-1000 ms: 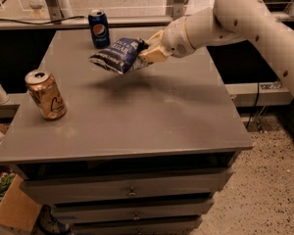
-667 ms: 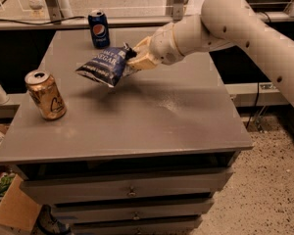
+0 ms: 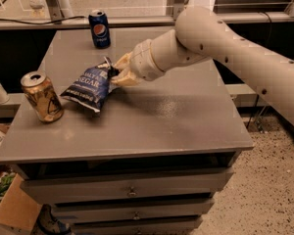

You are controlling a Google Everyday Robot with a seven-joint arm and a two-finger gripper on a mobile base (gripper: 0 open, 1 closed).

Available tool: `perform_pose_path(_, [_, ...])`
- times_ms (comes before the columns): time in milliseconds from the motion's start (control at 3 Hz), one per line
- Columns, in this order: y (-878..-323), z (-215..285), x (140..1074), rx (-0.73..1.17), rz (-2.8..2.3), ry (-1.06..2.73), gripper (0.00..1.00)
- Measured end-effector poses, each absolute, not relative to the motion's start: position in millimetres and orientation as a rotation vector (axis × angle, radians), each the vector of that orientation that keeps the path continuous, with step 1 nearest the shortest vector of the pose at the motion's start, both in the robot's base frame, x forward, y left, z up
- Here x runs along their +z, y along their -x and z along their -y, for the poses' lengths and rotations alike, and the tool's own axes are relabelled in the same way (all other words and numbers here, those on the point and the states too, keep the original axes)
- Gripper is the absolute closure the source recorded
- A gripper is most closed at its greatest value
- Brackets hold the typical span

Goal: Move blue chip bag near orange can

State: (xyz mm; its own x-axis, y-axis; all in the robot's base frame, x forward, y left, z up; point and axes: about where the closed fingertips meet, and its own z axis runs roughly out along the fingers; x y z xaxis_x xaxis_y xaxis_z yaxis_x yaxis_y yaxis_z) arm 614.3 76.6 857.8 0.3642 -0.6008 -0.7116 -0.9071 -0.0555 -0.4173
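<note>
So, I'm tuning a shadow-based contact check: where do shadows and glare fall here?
Camera view: the blue chip bag, pinched at its top corner by the gripper over the left half of the table, throws a dark shadow just under its lower edge; a pale sheen lies on the tabletop to its right; the orange can glints at its top.

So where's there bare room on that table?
Bare: the right half and front strip of the grey table, right of the crinkly navy chip bag. Crowded: the left, where the tool grips that bag beside the shiny orange-gold can; dark blue Pepsi can behind.
</note>
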Motion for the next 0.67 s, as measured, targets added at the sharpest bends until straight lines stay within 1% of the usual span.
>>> perform_pose_path(667, [-599.9, -99.0, 846.7, 0.351, -1.251, 1.839, 1.00])
